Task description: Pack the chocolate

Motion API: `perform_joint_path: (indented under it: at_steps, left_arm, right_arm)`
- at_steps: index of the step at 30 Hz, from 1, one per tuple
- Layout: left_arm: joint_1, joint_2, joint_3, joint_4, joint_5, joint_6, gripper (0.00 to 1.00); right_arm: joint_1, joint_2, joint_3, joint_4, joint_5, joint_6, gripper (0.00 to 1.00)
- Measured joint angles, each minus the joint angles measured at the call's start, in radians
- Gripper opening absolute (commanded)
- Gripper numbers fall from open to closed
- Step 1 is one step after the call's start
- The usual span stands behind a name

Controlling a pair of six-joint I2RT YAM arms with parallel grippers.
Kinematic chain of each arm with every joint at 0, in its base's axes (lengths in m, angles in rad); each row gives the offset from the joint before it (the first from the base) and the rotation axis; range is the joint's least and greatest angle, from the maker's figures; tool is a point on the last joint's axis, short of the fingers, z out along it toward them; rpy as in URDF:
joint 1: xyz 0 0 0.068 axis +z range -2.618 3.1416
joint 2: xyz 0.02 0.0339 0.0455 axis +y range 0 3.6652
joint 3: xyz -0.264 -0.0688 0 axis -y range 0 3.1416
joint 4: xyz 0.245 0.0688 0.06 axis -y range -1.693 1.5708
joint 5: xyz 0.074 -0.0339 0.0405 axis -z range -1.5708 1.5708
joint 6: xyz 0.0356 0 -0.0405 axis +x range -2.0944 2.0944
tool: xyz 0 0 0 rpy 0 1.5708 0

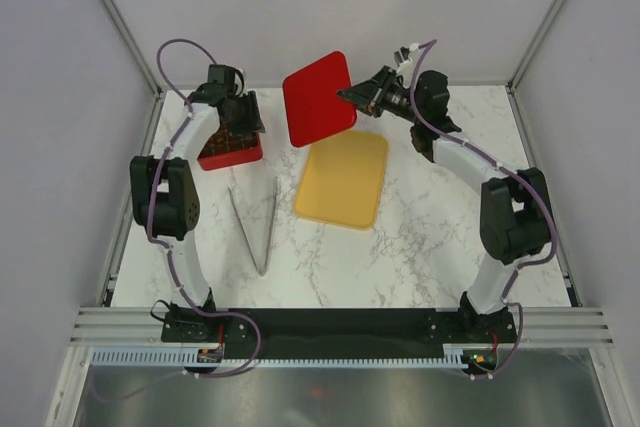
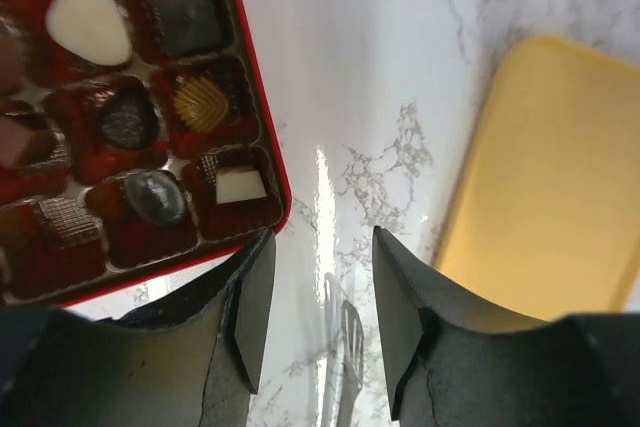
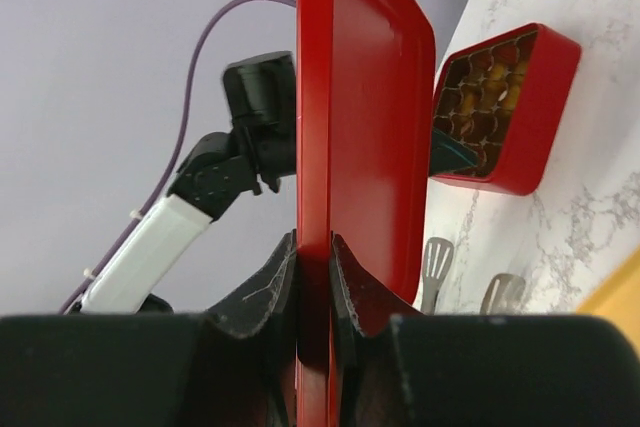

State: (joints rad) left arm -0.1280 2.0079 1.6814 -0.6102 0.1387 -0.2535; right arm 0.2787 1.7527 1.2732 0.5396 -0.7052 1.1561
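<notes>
Across marble bench: yellow tray flat at centre. Beyond tray's far edge, red lid held upright clear of bench, edge pinched between fingers of right gripper. Far left, red box on bench, uncovered; chocolate seated in its grid compartments, dark, brown and cream pieces. Metal tongs lying near box and tray. Left gripper just beside box corner, jaws apart, nothing between.
</notes>
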Motion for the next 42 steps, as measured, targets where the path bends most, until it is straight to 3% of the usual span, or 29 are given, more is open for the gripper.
perform_joint_path:
  at_steps: [3,8,11,13,20,25,29,42]
  left_arm:
    - [0.064,-0.055,0.034,-0.016,0.051,-0.037,0.53]
    - [0.264,-0.153,0.03,0.02,0.191,-0.118,0.57]
    - [0.362,-0.202,-0.048,0.079,0.291,-0.161,0.66]
    - [0.389,-0.219,-0.112,0.128,0.357,-0.182,0.71]
    - [0.433,-0.215,-0.326,0.356,0.679,-0.279,0.71]
    - [0.446,-0.209,-0.336,0.473,0.764,-0.308,0.56]
    - [0.463,-0.201,-0.335,0.515,0.778,-0.312,0.43]
    - [0.481,-0.069,-0.288,0.5,0.703,-0.311,0.26]
  right_arm:
    - [0.051,0.097,0.089,0.031,0.035,0.028,0.0]
    - [0.14,0.315,0.304,0.103,0.089,0.09,0.0]
    - [0.187,0.447,0.425,0.144,0.104,0.137,0.0]
    - [0.212,0.527,0.486,0.187,0.104,0.181,0.0]
    - [0.264,0.73,0.661,0.264,0.093,0.297,0.0]
    - [0.281,0.779,0.737,0.266,0.102,0.307,0.01]
    - [0.28,0.824,0.823,0.27,0.1,0.315,0.08]
    - [0.28,1.04,1.058,0.135,0.135,0.276,0.28]
